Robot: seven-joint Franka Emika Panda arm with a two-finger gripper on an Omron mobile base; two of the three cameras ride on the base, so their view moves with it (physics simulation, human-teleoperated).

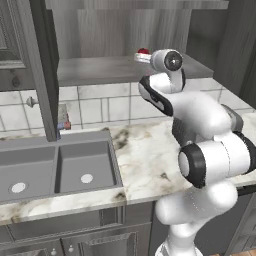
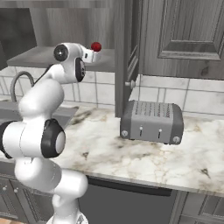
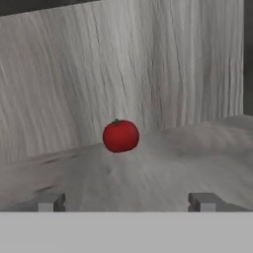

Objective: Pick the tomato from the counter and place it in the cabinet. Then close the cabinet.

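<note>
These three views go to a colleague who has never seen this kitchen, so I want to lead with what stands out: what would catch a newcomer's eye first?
The tomato, bright red against all the grey, sits on the cabinet shelf, apart from the spread fingers in the hand view. Next, the big white arm reaches from the counter up to that shelf. A toaster stands on the counter below the open door.

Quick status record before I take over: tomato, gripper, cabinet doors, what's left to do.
tomato: resting on the cabinet shelf, apart from the gripper
gripper: open, fingers spread wide, holding nothing, pointed at the tomato
cabinet: doors open
counter: holds the toaster, sink alongside
remaining: closing the cabinet
</note>
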